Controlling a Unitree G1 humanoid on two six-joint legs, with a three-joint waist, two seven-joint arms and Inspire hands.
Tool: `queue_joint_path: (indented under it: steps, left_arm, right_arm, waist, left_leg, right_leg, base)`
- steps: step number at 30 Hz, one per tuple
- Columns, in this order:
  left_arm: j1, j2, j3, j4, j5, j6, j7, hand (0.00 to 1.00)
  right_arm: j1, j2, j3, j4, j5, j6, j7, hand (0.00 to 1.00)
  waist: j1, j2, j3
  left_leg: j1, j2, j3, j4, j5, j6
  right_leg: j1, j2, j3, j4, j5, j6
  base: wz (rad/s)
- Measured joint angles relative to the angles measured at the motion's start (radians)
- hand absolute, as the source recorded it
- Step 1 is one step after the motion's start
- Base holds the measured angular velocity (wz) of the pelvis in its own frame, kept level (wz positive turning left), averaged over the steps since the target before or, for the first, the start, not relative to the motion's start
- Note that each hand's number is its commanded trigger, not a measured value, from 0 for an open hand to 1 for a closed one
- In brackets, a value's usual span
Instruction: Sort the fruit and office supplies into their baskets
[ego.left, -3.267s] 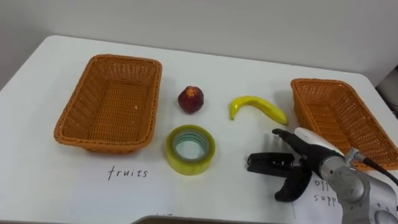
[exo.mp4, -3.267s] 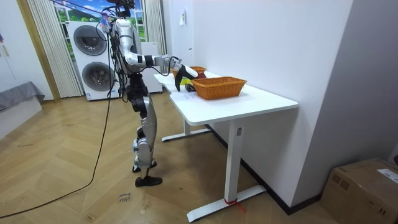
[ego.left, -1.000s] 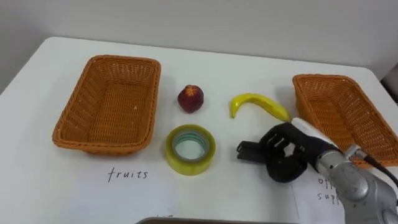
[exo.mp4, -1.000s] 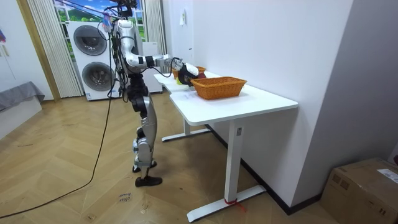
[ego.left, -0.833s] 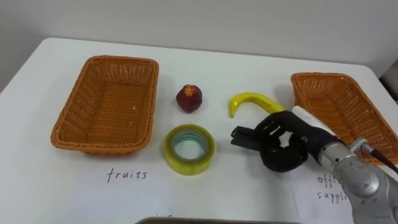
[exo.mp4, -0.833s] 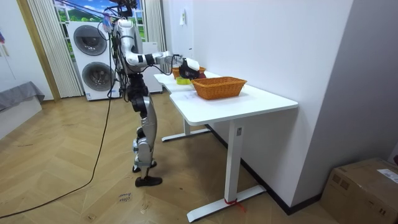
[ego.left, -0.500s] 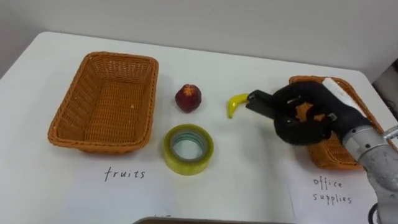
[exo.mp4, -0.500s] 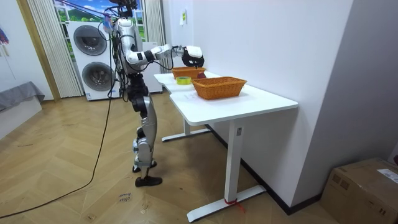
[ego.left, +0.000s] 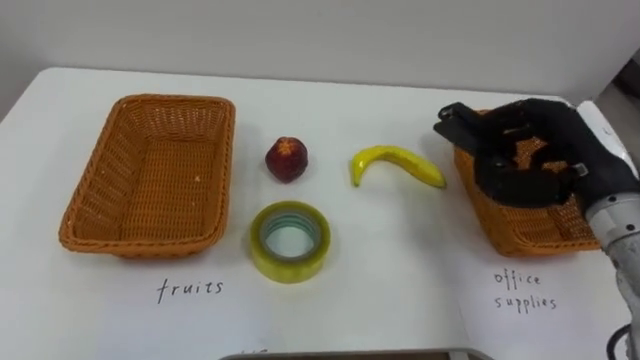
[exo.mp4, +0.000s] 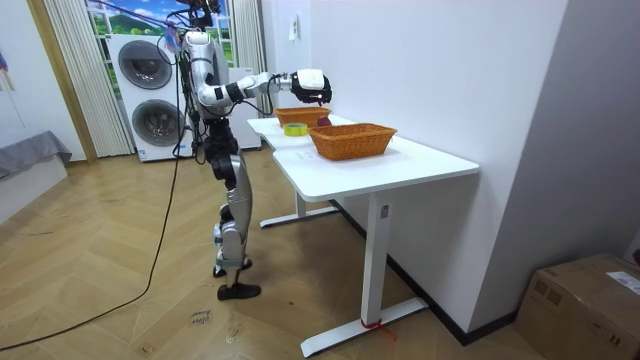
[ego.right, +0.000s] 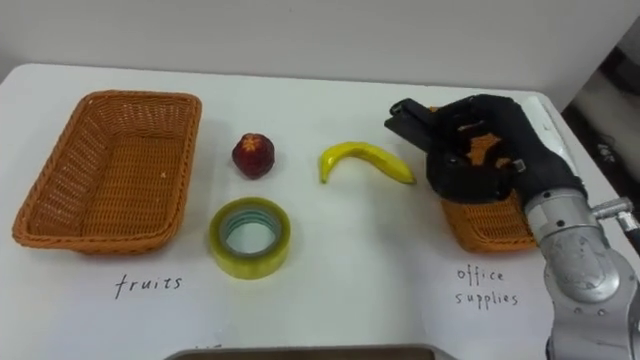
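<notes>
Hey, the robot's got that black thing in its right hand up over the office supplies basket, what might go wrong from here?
1. The black item sticks out of the right hand and seems to reach past the left rim of the office supplies basket, toward the banana. Released here, it might clip the rim and land on the table.
2. Lowering the hand could bump that rim and shove the basket sideways.
</notes>
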Motion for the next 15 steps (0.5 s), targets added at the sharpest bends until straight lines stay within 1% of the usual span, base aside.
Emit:
queue_joint_path:
  steps: [3,6,7,11,13,15]
  left_arm:
    - [0.000,-0.002,0.013,0.000,-0.001,0.000,0.001,0.00]
    - [-0.001,-0.002,0.015,0.000,-0.001,0.000,0.001,0.00]
    - [-0.002,-0.003,0.016,0.000,-0.001,0.000,0.002,0.00]
    - [-0.004,-0.003,0.023,0.000,0.000,0.000,0.002,0.00]
    - [-0.004,-0.003,0.022,-0.001,0.000,0.000,0.002,0.00]
    - [-0.004,-0.004,0.022,-0.001,0.000,0.000,0.001,0.00]
  right_arm:
    - [0.000,-0.005,-0.015,0.003,0.044,-0.001,-0.030,1.00]
    - [0.001,-0.005,-0.030,0.012,0.072,-0.001,-0.065,1.00]
    - [0.002,-0.005,-0.036,0.013,0.073,-0.001,-0.080,1.00]
    - [0.002,-0.005,-0.044,0.036,0.074,-0.005,-0.137,1.00]
    - [0.001,-0.005,-0.044,0.060,0.081,-0.011,-0.155,1.00]
    - [0.001,-0.005,-0.045,0.073,0.089,-0.011,-0.174,1.00]
  waist:
    - [-0.006,-0.001,0.0004]
    - [-0.007,-0.006,0.0009]
    - [-0.007,-0.011,-0.0002]
    - [-0.007,-0.021,0.0041]
    - [-0.007,-0.027,0.0045]
    - [-0.007,-0.028,0.0049]
  left_leg:
    - [0.000,0.000,0.000,0.000,0.000,0.000]
    - [-0.001,0.000,0.000,0.000,0.000,0.000]
    - [-0.001,0.000,0.000,0.000,0.000,0.000]
    - [0.001,0.001,0.000,0.000,0.000,0.000]
    - [0.001,0.001,0.000,0.000,0.000,0.000]
    - [0.000,0.000,0.000,-0.001,0.000,0.000]
  right_leg:
    - [0.000,0.000,-0.002,0.000,0.000,0.000]
    - [-0.001,0.000,-0.001,0.000,0.000,0.000]
    - [-0.002,0.000,-0.001,0.000,0.000,0.000]
    - [-0.001,0.001,0.000,0.000,0.000,0.000]
    - [-0.001,0.001,-0.001,0.000,0.000,0.000]
    - [-0.001,0.000,-0.002,0.000,0.000,0.000]
  base:
    - [0.00]
    - [0.00]
    - [0.00]
    - [0.00]
    - [0.00]
    - [0.00]
